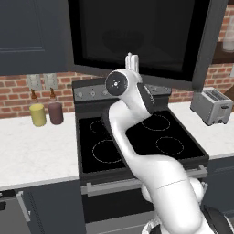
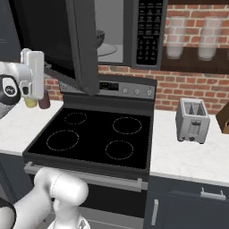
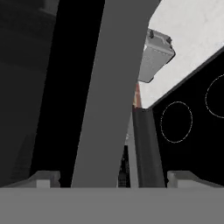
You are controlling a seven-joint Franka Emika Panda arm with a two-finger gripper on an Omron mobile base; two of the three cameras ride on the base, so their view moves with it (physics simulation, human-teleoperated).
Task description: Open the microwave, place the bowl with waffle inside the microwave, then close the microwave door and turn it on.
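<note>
Hand view — hand spread before microwave door.

White counter carries yellow jar, maroon jar, toaster.

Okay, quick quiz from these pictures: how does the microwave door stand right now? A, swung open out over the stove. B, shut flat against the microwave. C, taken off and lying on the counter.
A: the microwave door stands swung out over the stove, and the light cavity of the microwave shows behind it.
</note>
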